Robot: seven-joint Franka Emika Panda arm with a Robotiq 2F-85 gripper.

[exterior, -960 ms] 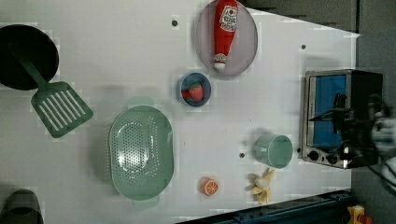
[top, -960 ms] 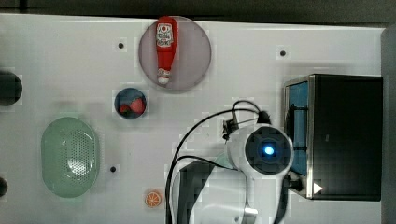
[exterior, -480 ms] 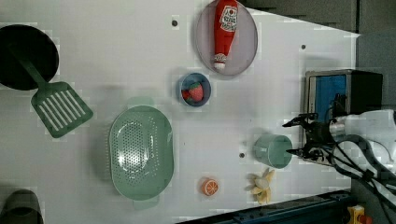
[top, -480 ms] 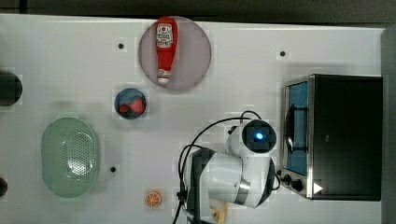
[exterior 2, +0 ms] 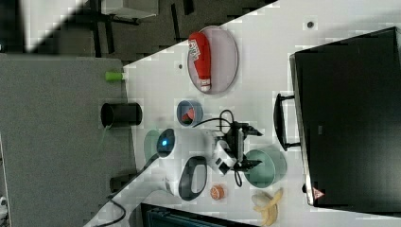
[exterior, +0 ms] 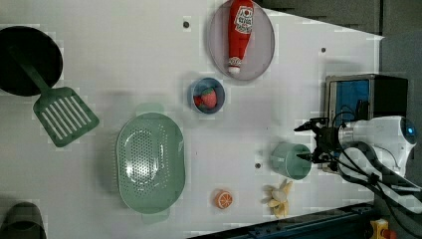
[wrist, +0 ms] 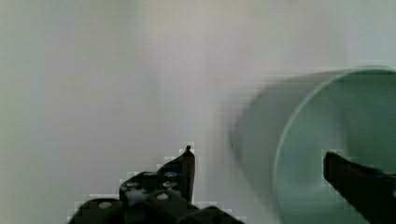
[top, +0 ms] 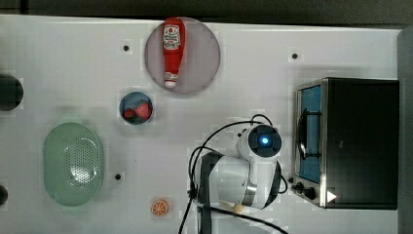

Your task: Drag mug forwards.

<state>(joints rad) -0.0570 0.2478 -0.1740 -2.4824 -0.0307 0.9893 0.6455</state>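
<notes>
Since a second ago the white arm has swung from beside the toaster oven (exterior: 356, 97) toward the mug (exterior: 290, 160), and in the top view its wrist has slid toward the top view's upper left, now covering the mug there. The table's other things lie where they did.

In the left view the arm reaches in from the left view's right edge, its forearm roughly level and the gripper (exterior: 304, 142) pointing toward the left view's left, at the mug's rim. The right view shows the same wrist bent over the table (exterior 2: 265, 71), gripper (exterior 2: 248, 147) aimed at the mug (exterior 2: 265, 167).

The fingers (wrist: 187, 163) stand nearly fully apart and hold nothing. In the wrist view one finger sits outside the mug's (wrist: 322, 140) wall and the other over its open mouth (whether either touches the rim I cannot tell).

The pale green mug stands upright near the left view's lower right, just beside the banana (exterior: 278, 198), between the toaster oven and the orange slice (exterior: 223, 199).
</notes>
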